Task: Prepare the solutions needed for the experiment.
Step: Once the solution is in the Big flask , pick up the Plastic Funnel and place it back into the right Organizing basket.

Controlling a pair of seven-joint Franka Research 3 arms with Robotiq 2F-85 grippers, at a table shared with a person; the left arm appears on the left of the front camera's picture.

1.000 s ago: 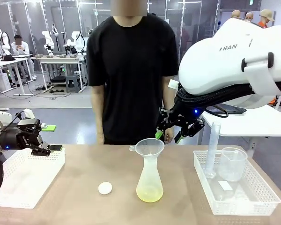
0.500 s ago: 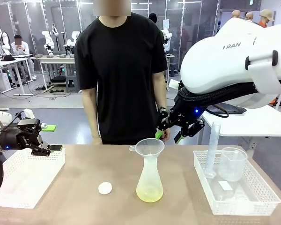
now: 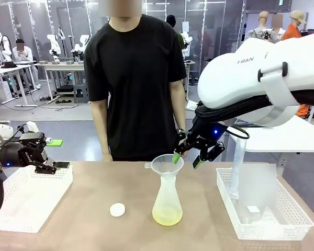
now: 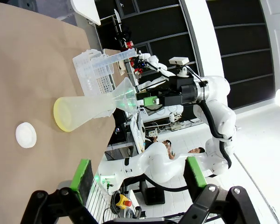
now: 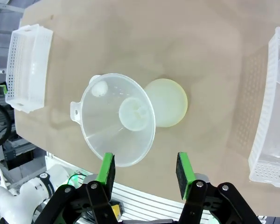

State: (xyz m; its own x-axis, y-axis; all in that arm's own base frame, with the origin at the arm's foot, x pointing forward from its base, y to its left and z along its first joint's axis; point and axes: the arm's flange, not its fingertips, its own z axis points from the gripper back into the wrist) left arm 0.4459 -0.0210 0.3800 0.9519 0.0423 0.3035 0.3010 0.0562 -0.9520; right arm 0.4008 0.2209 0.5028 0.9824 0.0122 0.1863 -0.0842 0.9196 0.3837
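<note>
Right tool (image 3: 186, 160) lower now, jaws apart, perhaps against funnel (image 3: 167, 165); left tool (image 3: 58, 153) spread too.

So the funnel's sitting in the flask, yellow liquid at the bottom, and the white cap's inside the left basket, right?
No: the white cap lies on the table between the left basket and the flask, not inside the basket; the front view shows it. The funnel does sit in the flask, yellow liquid at the bottom.

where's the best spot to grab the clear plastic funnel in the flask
Pinch the rim wall of the clear plastic funnel from above, one finger inside, one outside: it stands upright in the frosted conical flask, wide mouth open upward.
</note>
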